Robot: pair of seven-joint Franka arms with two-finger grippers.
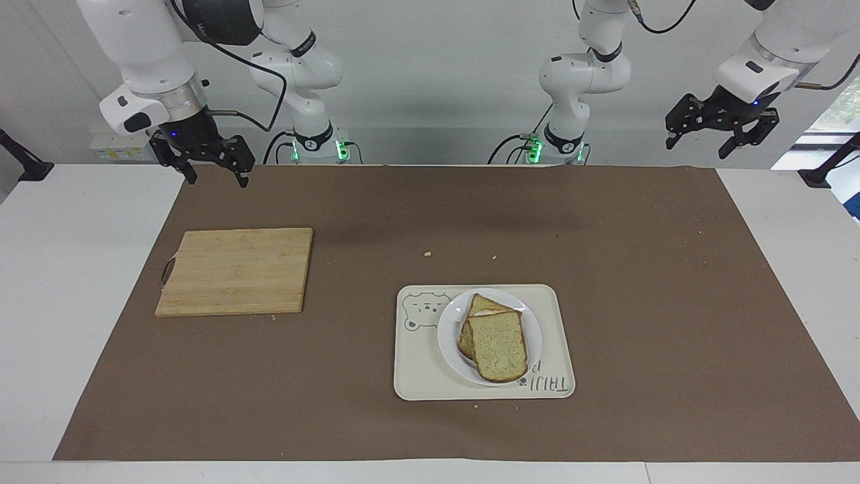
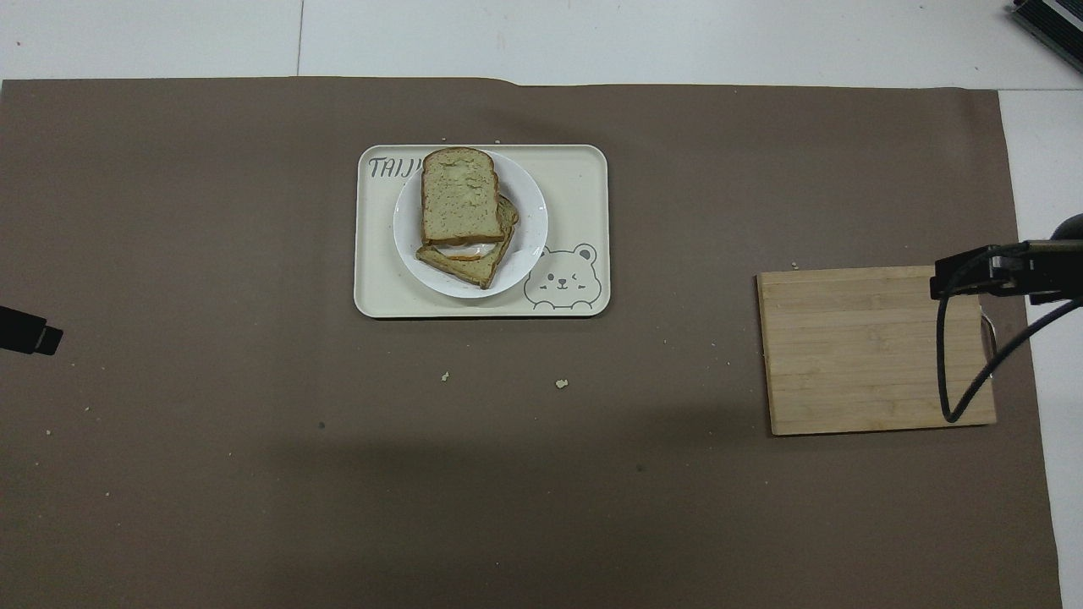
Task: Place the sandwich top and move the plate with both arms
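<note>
Seeing top slice (image 1: 498,345) stacked on plate (image 1: 533,336) in tray (image 1: 416,383), mid-table; we judge task done, so left tool (image 1: 721,128) and right tool (image 1: 212,158) hover open, empty.

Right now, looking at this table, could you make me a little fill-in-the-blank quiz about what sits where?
1. The sandwich top lies on a darker slice on the round white ____.
2. The plate rests on a cream tray with a ____ drawing.
3. The wooden cutting board has ____ on it.
4. Both hands, left hand and right hand, hold ____.

Missing words: plate; bear; nothing; nothing
</note>
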